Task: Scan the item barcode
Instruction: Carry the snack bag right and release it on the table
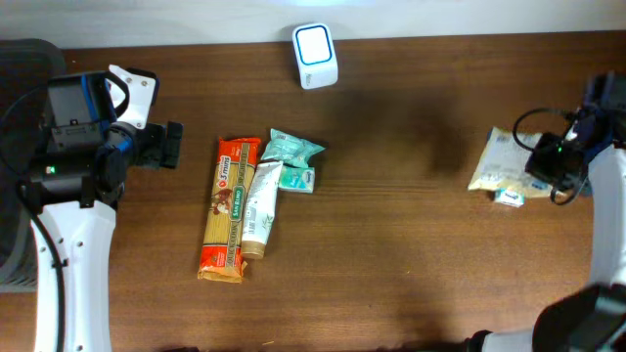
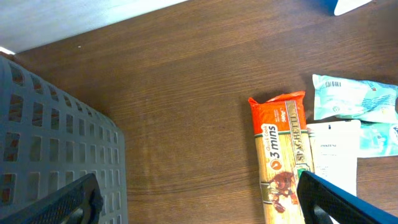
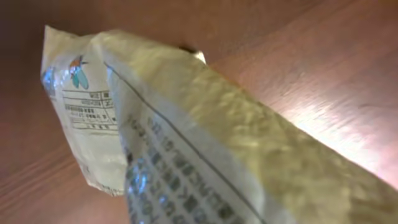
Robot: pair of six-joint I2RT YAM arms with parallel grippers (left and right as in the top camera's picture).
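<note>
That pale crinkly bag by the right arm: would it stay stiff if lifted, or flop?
The pale bag probably flops: its film looks wrinkled and creased up close. It seems light for its size, puffy rather than tightly packed. The glossy film may be slippery, though the right gripper appears shut on its edge.

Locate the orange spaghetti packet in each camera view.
Overhead: spaghetti packet left of centre, lying lengthwise.
Left wrist: lower right, cut off by the bottom edge.
Right wrist: not in it; a pale bag fills the frame.
Shared landmark: the white tube lying alongside it.
</note>
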